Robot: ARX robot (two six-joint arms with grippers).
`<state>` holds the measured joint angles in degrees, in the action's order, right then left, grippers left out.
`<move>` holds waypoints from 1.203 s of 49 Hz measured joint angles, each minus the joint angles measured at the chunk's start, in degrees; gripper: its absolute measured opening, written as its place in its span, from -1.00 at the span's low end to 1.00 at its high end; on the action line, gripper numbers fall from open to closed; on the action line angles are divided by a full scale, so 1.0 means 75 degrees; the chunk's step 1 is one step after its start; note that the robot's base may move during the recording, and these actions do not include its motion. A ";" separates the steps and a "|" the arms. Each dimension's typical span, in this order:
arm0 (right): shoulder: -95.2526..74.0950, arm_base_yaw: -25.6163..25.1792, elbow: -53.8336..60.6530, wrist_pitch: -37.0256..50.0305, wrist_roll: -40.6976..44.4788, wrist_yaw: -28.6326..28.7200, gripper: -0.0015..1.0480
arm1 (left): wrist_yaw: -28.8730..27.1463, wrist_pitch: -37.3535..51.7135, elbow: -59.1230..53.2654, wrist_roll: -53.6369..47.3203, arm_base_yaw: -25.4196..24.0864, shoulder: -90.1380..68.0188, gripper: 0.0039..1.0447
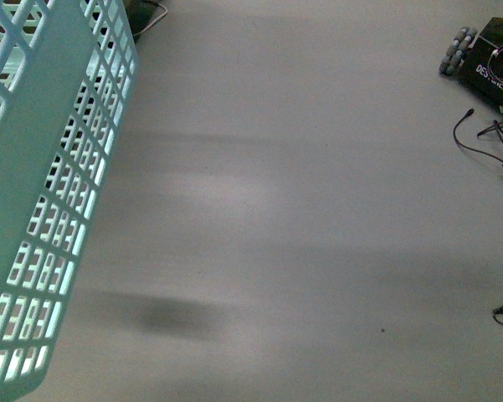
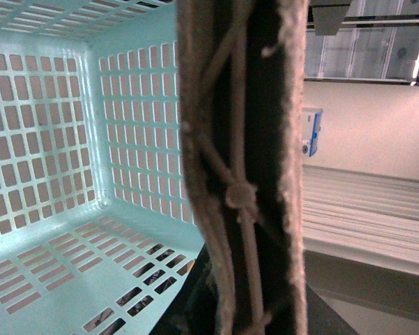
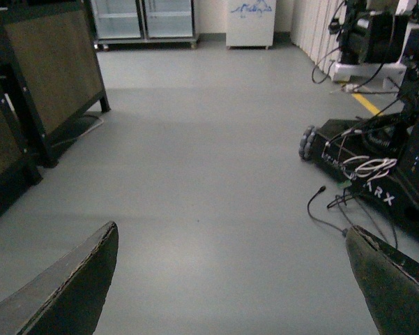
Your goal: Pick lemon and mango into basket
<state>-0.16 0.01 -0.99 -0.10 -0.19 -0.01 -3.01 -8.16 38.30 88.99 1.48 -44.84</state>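
**A:** Front view: why did our basket (image 1: 33,209), far left, seem to hang tilted above the floor (image 1: 318,209)?

**B:** It hung by its handle (image 2: 244,174), in the left gripper's hold. Our right gripper (image 3: 230,230) gaped wide, empty.

Bare grey floor (image 1: 301,209) lay open to the right of the basket (image 1: 33,193), whose lattice wall closed off that flank. Well right of the basket, a black wheeled base (image 1: 498,50) and loose cables (image 1: 485,138) crowded the edge. The brown handle (image 2: 244,139) barred the basket's interior.
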 joint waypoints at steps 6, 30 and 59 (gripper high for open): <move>0.0000 0.0000 0.0000 0.0000 0.0003 0.0000 0.83 | 0.0000 0.0000 0.0000 0.0000 0.0000 0.0000 -0.90; 0.0000 0.0000 0.0000 0.0000 0.0006 0.0000 0.83 | 0.0003 0.0000 0.0000 0.0000 0.0000 0.0000 -0.90; 0.0000 0.0000 0.0000 0.0000 0.0000 -0.0006 0.83 | 0.0003 0.0000 0.0000 0.0003 0.0000 0.0000 -0.90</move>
<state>-0.16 0.01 -0.99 -0.10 -0.19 -0.05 -2.98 -8.16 38.30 89.01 1.48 -44.84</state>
